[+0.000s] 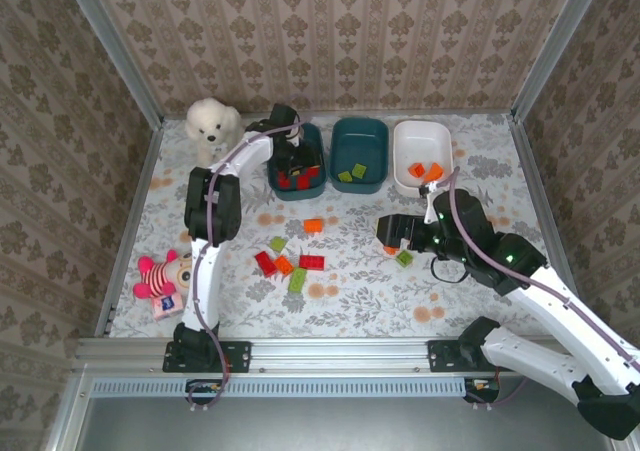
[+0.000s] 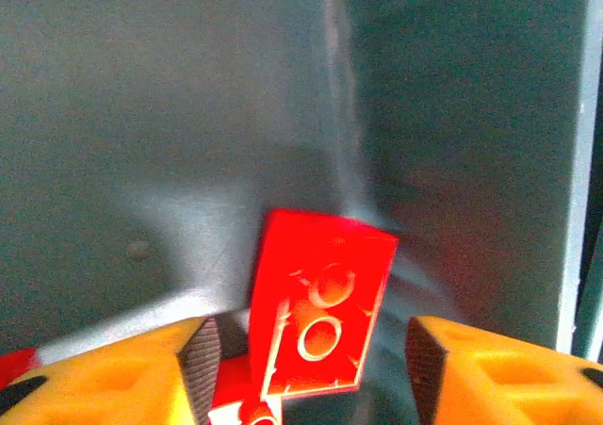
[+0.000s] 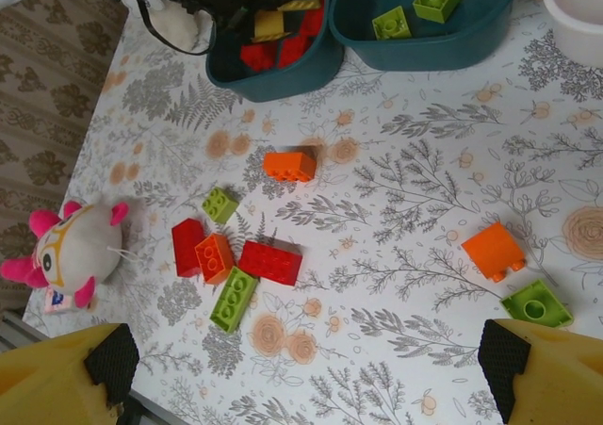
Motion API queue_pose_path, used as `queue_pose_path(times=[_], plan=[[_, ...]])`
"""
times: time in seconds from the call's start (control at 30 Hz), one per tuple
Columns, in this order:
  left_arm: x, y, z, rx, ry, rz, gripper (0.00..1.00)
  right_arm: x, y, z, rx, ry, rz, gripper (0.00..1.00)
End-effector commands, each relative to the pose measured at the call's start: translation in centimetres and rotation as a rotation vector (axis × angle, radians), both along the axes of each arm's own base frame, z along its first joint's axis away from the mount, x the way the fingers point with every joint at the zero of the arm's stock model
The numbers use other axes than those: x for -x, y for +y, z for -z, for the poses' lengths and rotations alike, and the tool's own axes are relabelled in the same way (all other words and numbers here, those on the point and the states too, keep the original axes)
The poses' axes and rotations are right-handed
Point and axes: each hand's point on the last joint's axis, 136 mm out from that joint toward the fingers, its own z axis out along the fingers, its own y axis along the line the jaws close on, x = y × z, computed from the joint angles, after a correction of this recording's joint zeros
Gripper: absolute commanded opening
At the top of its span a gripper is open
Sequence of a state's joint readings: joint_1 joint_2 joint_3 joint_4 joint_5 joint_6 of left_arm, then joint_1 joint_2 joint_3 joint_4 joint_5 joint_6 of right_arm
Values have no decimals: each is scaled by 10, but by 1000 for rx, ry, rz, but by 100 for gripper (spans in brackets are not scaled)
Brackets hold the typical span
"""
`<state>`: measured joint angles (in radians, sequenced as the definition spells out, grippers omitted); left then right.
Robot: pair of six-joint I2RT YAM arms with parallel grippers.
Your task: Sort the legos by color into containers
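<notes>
From above, the left gripper [image 1: 293, 156] is down inside the left teal tub [image 1: 296, 193], and the right gripper [image 1: 390, 233] hangs over the table [image 1: 360, 291], beside the loose legos [image 1: 290, 259].

Left wrist: jaws apart, a tilted red brick [image 2: 325, 302] between them (gaps on both sides).

Right wrist: jaws wide and empty, with an orange brick [image 3: 494, 251] and a green brick [image 3: 535, 304] on the table below.
</notes>
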<state>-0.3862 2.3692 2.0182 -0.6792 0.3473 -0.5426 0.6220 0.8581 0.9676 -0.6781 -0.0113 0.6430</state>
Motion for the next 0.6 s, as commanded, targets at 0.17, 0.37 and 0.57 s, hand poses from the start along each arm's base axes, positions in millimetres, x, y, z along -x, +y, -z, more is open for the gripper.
queue_pose_path(times=[0.17,0.37,0.57], plan=[[-2,4,-84,60,-118,-41,64,-14,11,22,181,90,-66,93],[38,55,-145,66,-215,-207,67,-38,75,64,374,199,-216,93],[137,112,-134,4,-178,-335,70,-63,143,103,422,285,-222,98]])
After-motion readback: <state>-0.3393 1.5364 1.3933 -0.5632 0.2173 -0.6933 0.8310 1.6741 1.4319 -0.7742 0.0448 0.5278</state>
